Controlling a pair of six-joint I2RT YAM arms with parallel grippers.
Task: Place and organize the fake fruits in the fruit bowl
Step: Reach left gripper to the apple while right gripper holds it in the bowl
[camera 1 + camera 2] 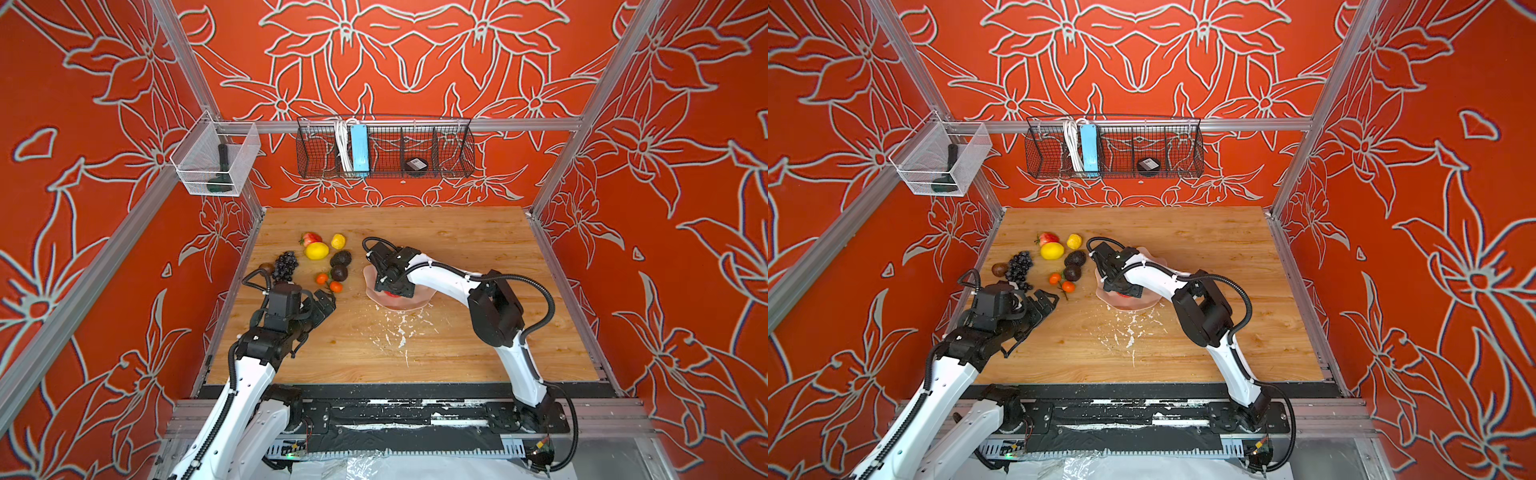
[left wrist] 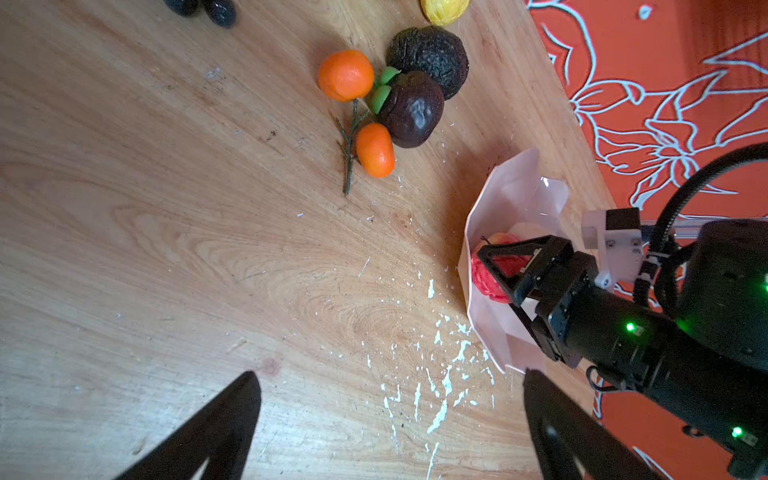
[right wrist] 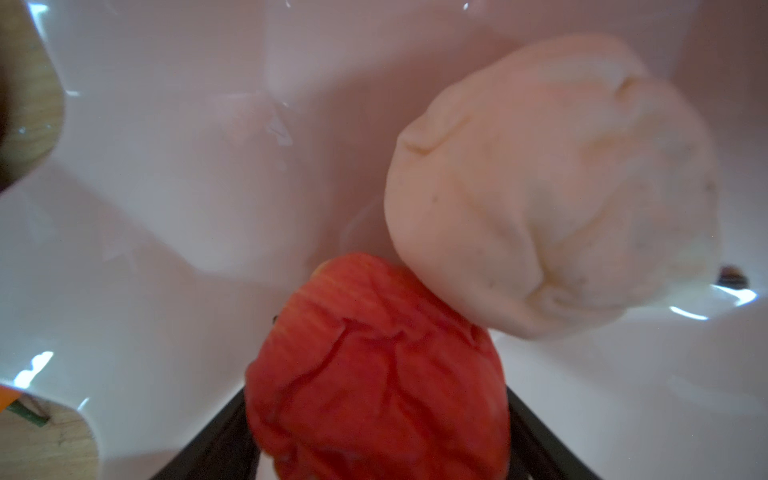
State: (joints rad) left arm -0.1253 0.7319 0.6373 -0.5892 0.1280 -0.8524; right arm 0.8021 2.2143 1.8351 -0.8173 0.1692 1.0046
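Note:
The pale pink fruit bowl [image 1: 419, 301] [image 3: 166, 124] sits mid-table. My right gripper [image 1: 392, 291] [image 3: 374, 415] reaches down into it, shut on a crumpled red apple [image 3: 374, 374] [image 2: 484, 278] that rests against a pale peach-coloured fruit [image 3: 552, 187]. Left of the bowl on the table lie a lemon [image 1: 316, 250], a small yellow fruit [image 1: 338, 241], a red fruit [image 1: 311, 238], two dark avocados [image 1: 340, 258] [image 2: 411, 110], two small oranges [image 2: 345, 75] [image 2: 375, 150], black grapes [image 1: 284, 265] and a brown piece [image 1: 266, 269]. My left gripper [image 1: 326, 297] [image 2: 390, 374] hovers open and empty near the oranges.
White paint flecks [image 1: 401, 328] mark the wood in front of the bowl. A black wire basket [image 1: 384, 151] hangs on the back frame and a clear mesh box [image 1: 216, 160] on the left side frame. Aluminium rails edge the table on both sides.

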